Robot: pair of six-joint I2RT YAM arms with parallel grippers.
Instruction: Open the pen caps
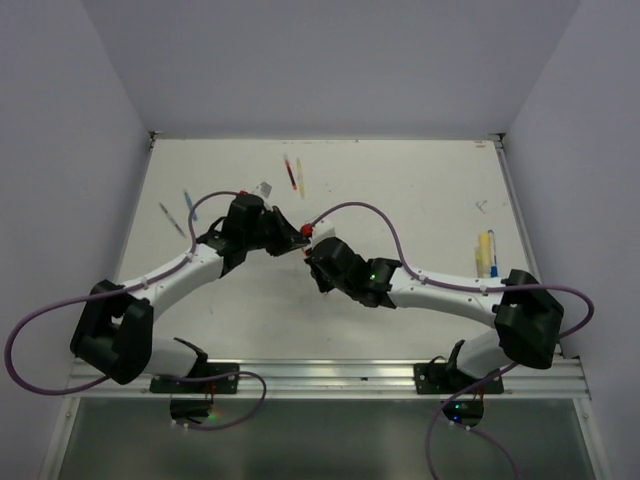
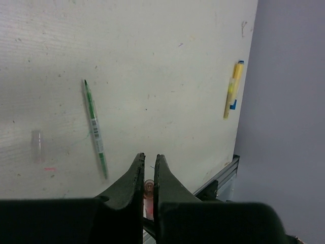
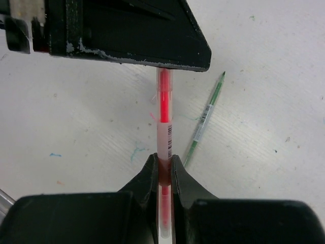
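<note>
A red pen point(image 3: 164, 107) with a clear barrel and a barcode label hangs above the table, stretched between my two grippers. My right gripper point(image 3: 163, 158) is shut on the labelled part of the barrel. My left gripper point(image 2: 149, 157) is shut on the pen's other end point(image 2: 149, 187), where a slightly wider clear sleeve that looks like the pen cap point(image 3: 164, 84) runs under its fingers. In the top view the two grippers meet at the table's middle, left gripper point(image 1: 297, 240) and right gripper point(image 1: 312, 252), with a bit of the red pen point(image 1: 306, 231) showing between them.
A green pen point(image 3: 205, 119) lies on the table under the grippers, with a loose clear cap point(image 2: 37, 145) near it. Two more pens point(image 1: 293, 174) lie at the back and two thin pens point(image 1: 172, 220) at the left. A yellow and a blue marker point(image 1: 487, 254) rest by the right edge.
</note>
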